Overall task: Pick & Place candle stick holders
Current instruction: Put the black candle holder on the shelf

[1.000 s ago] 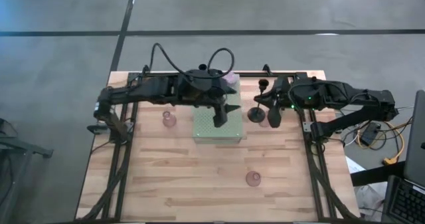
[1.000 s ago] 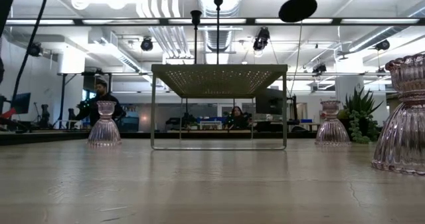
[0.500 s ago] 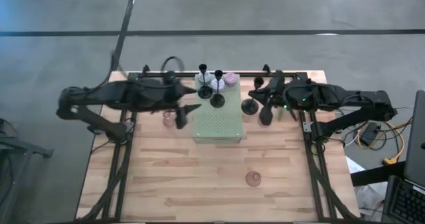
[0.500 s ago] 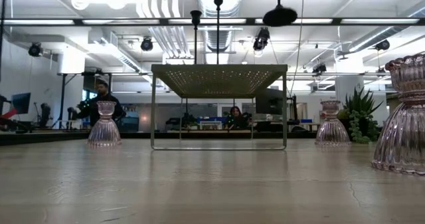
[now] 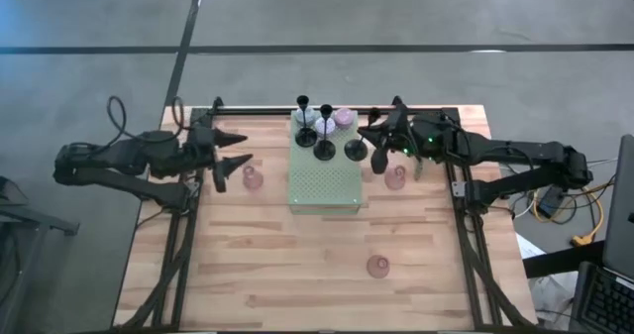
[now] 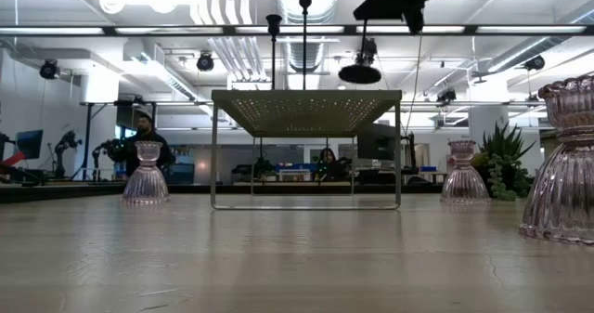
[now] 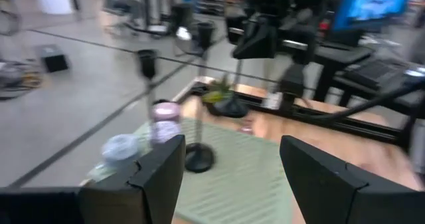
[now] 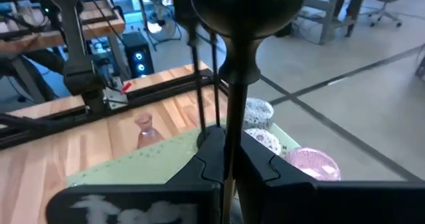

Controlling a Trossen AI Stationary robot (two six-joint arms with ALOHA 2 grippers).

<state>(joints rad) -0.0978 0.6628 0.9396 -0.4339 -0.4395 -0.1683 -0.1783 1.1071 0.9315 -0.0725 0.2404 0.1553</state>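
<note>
On the perforated green mat, far edge: two black thin-stemmed holders standing, three pastel round holders beside them. These count as placed.
Over the mat's right edge: third black holder, stem clamped in the right pincer, whose fingers are shut tight on it; it appears aloft, not yet set down.
On the bare counter: three pink glass holders left to move, one left of the mat, one right of it, one near the front.
Left pincer: fingers spread, empty, near the left pink holder.
Judgement: roughly halfway.
</note>
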